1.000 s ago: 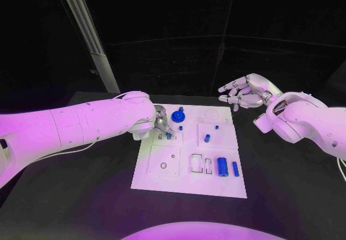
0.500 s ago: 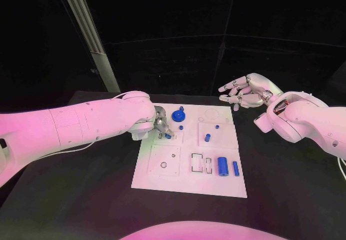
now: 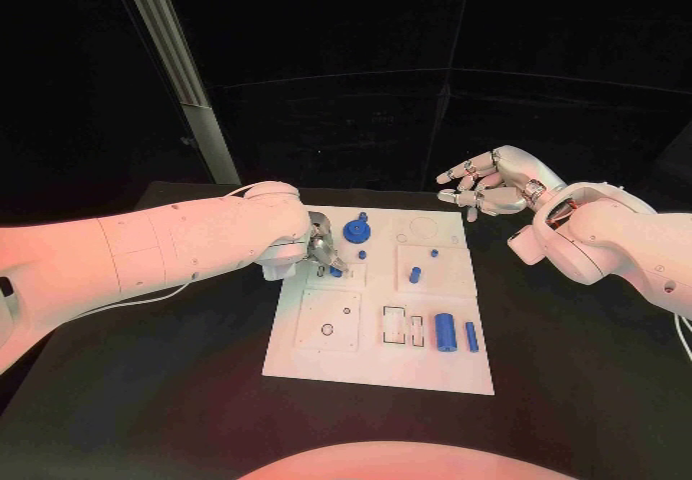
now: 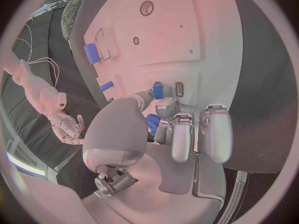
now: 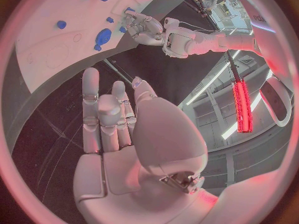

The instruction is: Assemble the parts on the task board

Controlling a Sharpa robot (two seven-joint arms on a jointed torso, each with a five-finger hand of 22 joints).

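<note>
The white task board lies mid-table. My left hand reaches down over its far left part, thumb and fingertips pinching a small blue peg, which in the left wrist view stands on the board beside a small slot. A round blue part sits just beyond that hand. My right hand hangs in the air past the board's far right corner, fingers apart and holding nothing. The right wrist view shows those fingers stretched toward the board.
More blue parts lie on the board: a short peg, a small stud, a thick cylinder and a thin pin at the near right. A grey post rises behind the table's far left.
</note>
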